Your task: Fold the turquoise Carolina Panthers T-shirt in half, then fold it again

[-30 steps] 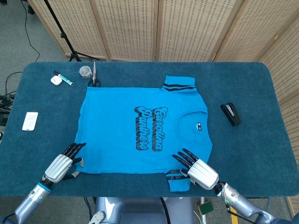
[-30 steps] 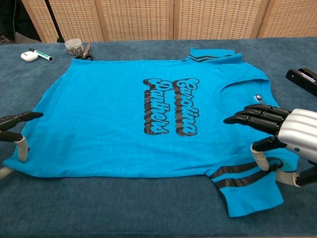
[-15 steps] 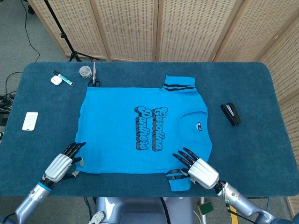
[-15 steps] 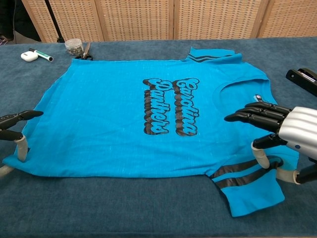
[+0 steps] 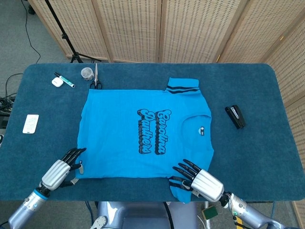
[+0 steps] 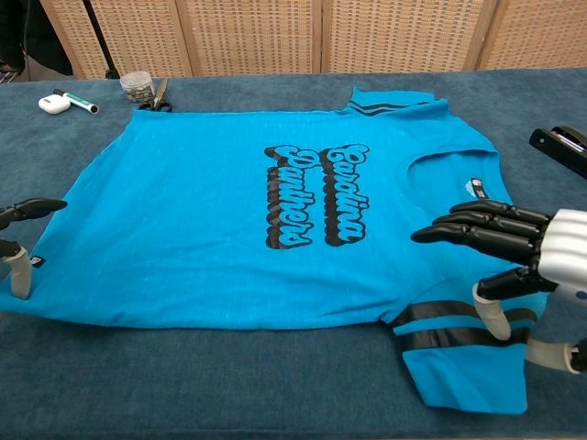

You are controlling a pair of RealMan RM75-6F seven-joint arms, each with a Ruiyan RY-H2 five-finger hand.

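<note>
The turquoise T-shirt (image 5: 143, 133) (image 6: 248, 220) lies flat and unfolded, print up, with its collar towards the right. My left hand (image 5: 58, 171) (image 6: 18, 240) is at the shirt's near left hem corner, finger and thumb pinching the cloth. At the near sleeve (image 6: 459, 353), with its two black stripes, my right hand (image 5: 201, 182) (image 6: 518, 261) is over the cloth. Its fingers are spread above the shirt and its thumb points down at the sleeve. Both hands grip the shirt.
A black stapler (image 5: 235, 116) (image 6: 559, 147) lies right of the shirt. At the far left are scissors (image 5: 96, 76), a small jar (image 5: 86, 73), a marker (image 5: 66, 81) and a white case (image 5: 57, 82). A white card (image 5: 31, 123) lies at the left edge.
Both hands have drawn back towards the near table edge. The near sleeve and collar have shifted slightly nearer with the right hand.
</note>
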